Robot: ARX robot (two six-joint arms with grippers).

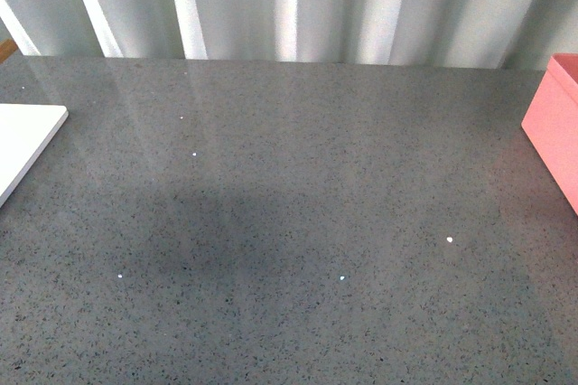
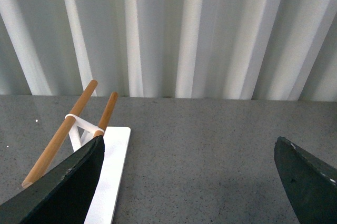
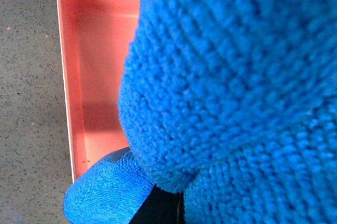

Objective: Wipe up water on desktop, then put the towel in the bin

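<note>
The salmon-pink bin (image 3: 89, 77) stands at the right edge of the grey speckled worktop (image 1: 289, 222); what shows of its inside is bare. In the right wrist view the blue towel (image 3: 237, 87) fills the picture, hanging over the bin's open top; the right fingers are hidden behind it, so I cannot tell their state. The left fingers (image 2: 63, 187) are spread wide apart, holding nothing, near a white board (image 2: 113, 171) with two wooden rods (image 2: 58, 134).
</note>
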